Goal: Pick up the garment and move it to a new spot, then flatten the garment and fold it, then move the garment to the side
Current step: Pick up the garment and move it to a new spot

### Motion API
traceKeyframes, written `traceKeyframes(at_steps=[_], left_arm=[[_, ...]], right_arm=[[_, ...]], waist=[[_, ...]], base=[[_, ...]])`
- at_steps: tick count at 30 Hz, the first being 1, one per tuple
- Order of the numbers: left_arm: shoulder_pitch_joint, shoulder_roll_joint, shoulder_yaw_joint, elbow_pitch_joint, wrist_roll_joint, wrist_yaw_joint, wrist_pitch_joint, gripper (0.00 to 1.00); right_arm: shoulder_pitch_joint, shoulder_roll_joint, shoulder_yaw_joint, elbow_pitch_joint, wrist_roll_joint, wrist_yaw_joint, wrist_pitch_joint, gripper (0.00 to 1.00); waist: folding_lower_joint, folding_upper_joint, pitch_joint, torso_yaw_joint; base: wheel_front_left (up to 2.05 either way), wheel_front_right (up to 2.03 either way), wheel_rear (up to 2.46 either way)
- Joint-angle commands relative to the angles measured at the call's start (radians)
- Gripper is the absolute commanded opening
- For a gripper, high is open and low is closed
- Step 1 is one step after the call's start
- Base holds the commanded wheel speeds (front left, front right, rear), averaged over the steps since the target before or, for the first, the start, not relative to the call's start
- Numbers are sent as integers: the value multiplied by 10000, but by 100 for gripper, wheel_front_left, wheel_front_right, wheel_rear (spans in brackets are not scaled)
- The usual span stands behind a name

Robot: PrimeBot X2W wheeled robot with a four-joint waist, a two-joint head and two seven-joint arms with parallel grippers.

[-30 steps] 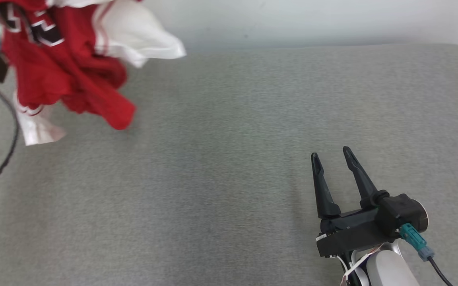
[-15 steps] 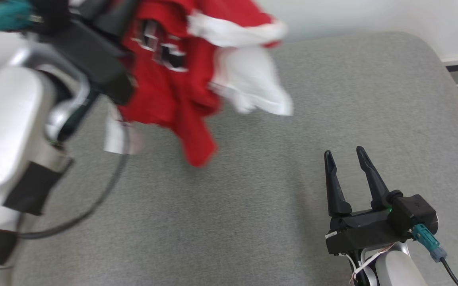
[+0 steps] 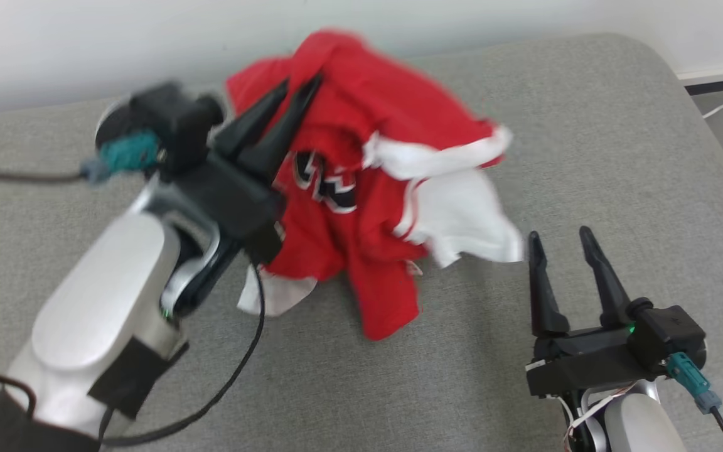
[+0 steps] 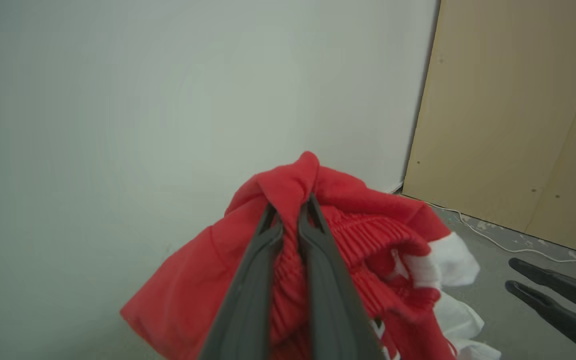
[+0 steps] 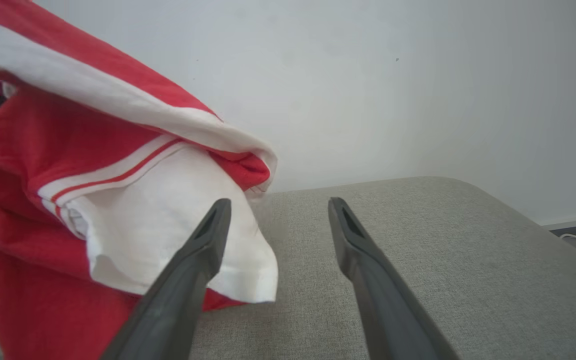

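Left gripper (image 3: 302,83) is clamped narrow on a fold of the red-and-white garment (image 3: 361,157) over the grey cushion (image 3: 619,125); right gripper (image 3: 560,236) stands wide and empty beside it.

Looks like a robotics lab or test room to me rather than a lived-in home. The work surface (image 3: 587,138) is a big grey fabric-covered pad with a rounded corner up at 1 o'clock in the head view, and a plain white wall (image 3: 54,44) runs behind it across 12 o'clock. In the left wrist view there's a bare tan board panel (image 4: 518,125) at 2 o'clock with visible screw heads. It stands on a grey, speckled floor (image 4: 473,222), and a loose white cable (image 4: 493,243) trails along its foot at 4 o'clock. A dark skirting strip (image 3: 722,83) sits at the wall's base, 2 o'clock in the head view.
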Motion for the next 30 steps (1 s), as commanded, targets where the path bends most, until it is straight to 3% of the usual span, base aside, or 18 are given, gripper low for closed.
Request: traceKeyframes(at_steps=[1,11,17,25,26,27,30], left_arm=[[352,104,108,72,-64,107,-228,0],[2420,-226,-21,1499,-381,276,-1824,0],[2863,-652,-132,2734,-434,121,-2544,0],[2688,-942,-424,3754,425,6,-2861,0],[2664,-946,-451,3798,569,67,-2885,45],[2674,-997,-391,3763,683,101,-2890,100],[2899,-1110,9,3250,1025,193,-2894,100]], right_arm=[[117,-12,-70,-24,-43,-5,-7,100],[173,-15,-165,96,-278,-5,-7,100],[46,-13,-67,204,-327,-7,-7,100],[-11,-13,-14,359,-295,-7,-7,100],[-28,-13,-9,373,-292,-7,-7,100],[-33,-13,-9,386,-289,-7,-7,100],[-29,-13,-34,380,-261,-7,-7,100]], waist=[[0,0,13,89],[0,0,-83,770],[0,0,-103,1015],[0,0,-219,1137],[0,0,-237,1148],[0,0,-255,1161],[0,0,-272,1228]], base=[[0,0,0],[0,0,0],[0,0,0],[0,0,0],[0,0,0],[0,0,0],[0,0,0]])
